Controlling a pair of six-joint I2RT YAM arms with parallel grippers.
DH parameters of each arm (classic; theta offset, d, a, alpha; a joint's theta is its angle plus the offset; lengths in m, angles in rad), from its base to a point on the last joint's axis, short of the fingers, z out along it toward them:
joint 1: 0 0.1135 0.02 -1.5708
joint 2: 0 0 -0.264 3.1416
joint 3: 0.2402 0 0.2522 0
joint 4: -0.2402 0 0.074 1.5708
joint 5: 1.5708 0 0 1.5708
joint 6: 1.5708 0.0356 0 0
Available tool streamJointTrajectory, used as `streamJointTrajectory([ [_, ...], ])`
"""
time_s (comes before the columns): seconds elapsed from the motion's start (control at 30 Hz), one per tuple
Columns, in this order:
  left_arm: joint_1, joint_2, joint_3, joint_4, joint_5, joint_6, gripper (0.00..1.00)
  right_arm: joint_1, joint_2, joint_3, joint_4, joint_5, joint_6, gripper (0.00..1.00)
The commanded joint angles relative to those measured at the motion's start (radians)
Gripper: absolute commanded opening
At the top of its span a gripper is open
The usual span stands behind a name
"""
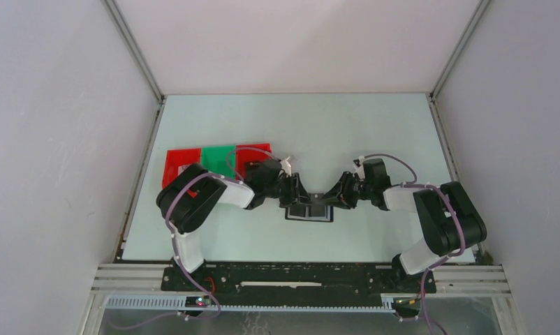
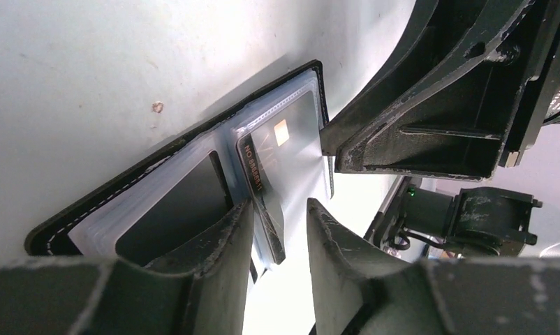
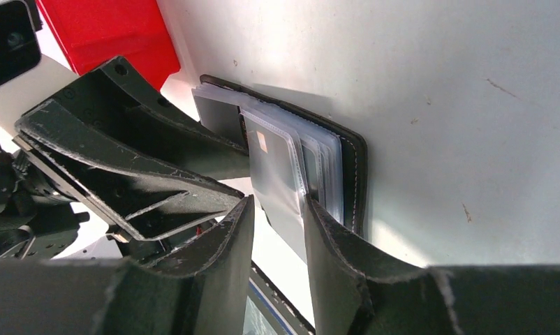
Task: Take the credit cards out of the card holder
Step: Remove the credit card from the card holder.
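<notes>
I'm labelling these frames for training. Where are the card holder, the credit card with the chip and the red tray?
card holder (image 3: 356,171), right wrist view, black stitched edge.
credit card (image 2: 296,164), left wrist view, face beside its gold chip.
red tray (image 3: 102,31), right wrist view, flat red surface.

table (image 1: 375,132): pale mint | card holder (image 1: 309,211): open, centre | red and green trays (image 1: 217,157): left, touching

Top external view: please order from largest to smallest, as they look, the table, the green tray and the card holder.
1. Table.
2. Green tray and card holder: they look alike and the holder is partly hidden, so I do not rank them.
</notes>
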Motion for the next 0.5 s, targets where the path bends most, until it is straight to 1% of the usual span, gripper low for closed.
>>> streamJointTrajectory([
  [0.0,-0.006,-0.008,-0.079,0.071,-0.006,-0.038,0.39,0.009,0.047,-0.032,-0.04,0.045,-0.017,0.42],
  [0.33,-0.006,-0.011,-0.095,0.16,0.006,-0.088,0.25,0.015,0.071,-0.032,-0.045,0.056,-0.021,0.41],
  [0.47,-0.006,-0.004,-0.093,0.165,0.0,-0.1,0.17,0.017,0.078,-0.032,-0.047,0.058,-0.022,0.4],
])
